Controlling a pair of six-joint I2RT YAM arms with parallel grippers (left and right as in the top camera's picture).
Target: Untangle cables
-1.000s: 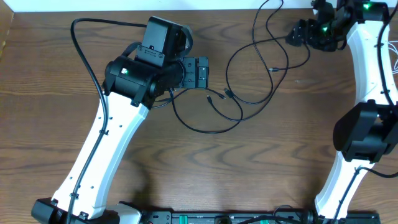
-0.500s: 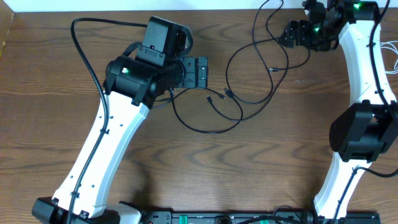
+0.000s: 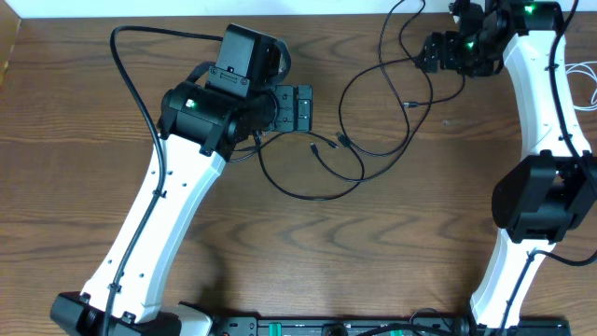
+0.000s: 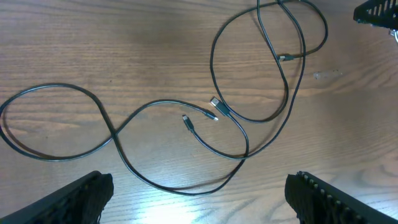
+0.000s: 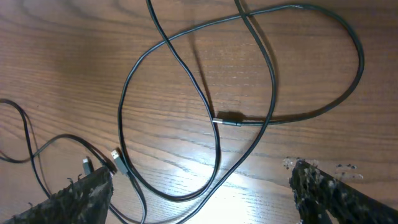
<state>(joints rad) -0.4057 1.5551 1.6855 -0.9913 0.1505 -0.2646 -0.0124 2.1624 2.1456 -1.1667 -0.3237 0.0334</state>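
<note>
black cable loop (image 4: 56, 86), all three views

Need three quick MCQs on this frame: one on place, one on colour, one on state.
1. The cables lie:
A) between the two arms
B) behind the left arm's base
C) in a box

2. The loops there are:
A) white
B) black
C) red

3. The left fingers are:
A) shut on a cable
B) shut, empty
C) open, empty

Answers:
1 A, they loop between the left arm and the right arm.
2 B, every loop between the arms is black.
3 C, the fingers stand wide apart with nothing held.
</note>
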